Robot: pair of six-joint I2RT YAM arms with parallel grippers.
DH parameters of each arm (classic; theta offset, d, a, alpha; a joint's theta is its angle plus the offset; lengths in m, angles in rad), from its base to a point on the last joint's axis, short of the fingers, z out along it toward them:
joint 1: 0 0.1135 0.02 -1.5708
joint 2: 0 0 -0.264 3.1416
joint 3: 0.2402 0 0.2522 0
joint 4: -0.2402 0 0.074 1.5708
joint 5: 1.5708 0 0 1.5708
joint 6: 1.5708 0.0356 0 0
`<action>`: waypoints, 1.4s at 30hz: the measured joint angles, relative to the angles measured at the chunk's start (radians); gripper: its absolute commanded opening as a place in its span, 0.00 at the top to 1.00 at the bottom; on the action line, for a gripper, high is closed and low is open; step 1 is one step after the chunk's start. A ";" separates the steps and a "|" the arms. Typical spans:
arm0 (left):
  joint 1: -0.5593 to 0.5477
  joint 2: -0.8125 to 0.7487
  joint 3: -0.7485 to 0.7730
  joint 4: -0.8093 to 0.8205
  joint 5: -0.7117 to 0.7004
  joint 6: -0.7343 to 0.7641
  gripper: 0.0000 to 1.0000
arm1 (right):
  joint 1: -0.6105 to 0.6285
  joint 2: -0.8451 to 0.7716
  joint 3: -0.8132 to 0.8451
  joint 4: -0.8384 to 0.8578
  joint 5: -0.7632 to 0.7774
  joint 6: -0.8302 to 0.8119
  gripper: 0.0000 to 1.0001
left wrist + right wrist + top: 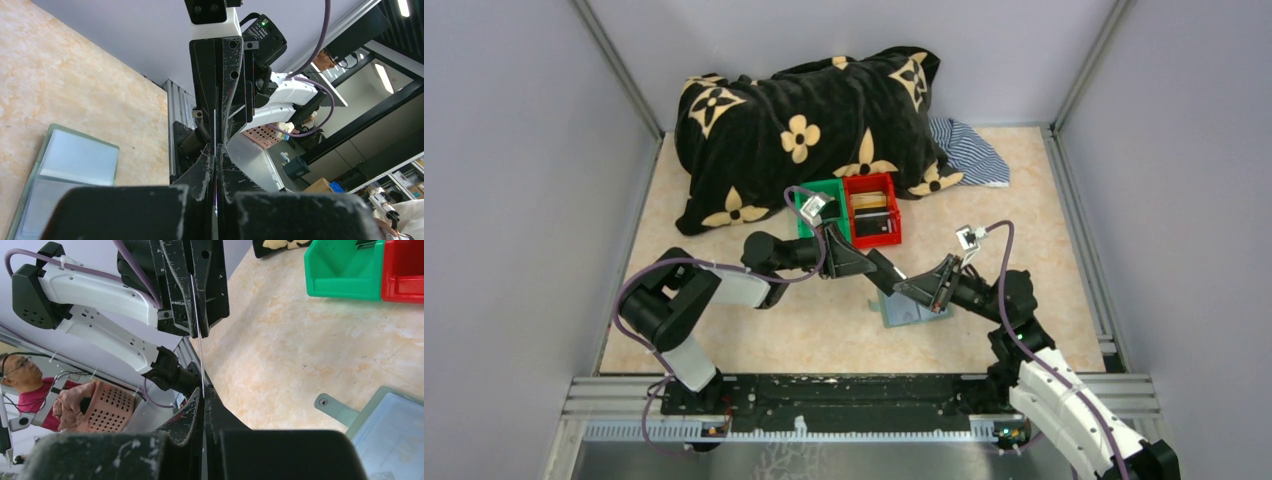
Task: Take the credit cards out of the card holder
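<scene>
Left pincer [886,272] and right pincer [919,288] met tip to tip above the tabletop [754,335], toward its near edge, right of centre. Both were clamped on the same credit card [215,127]. It stood edge-on in both wrist views, a thin pale line running from one pair of fingers into the other.

Step in hand, as judged: an air hand-over of one card already out of the holder. The next move calls for one pincer to let go cleanly. Probably that is the left, leaving the card with the right. The other must keep the card square, with no twist while both grip.

The card holder [914,308] lay open and flat on the tabletop just under the pincers, apart from both. Further cards [871,215] lay in the red bin [894,205] nearer the far edge, beside the green bin [804,225].
</scene>
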 measured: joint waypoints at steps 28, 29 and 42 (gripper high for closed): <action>0.130 -0.112 -0.212 0.000 -0.127 0.052 0.56 | -0.008 0.277 0.217 -0.137 0.023 -0.175 1.00; 0.160 -0.144 -0.246 0.000 -0.140 0.063 0.56 | -0.019 0.311 0.250 -0.147 0.018 -0.190 1.00; 0.233 -0.627 -0.382 -0.278 -0.186 0.281 0.57 | -0.147 0.956 0.694 -0.271 -0.086 -0.329 1.00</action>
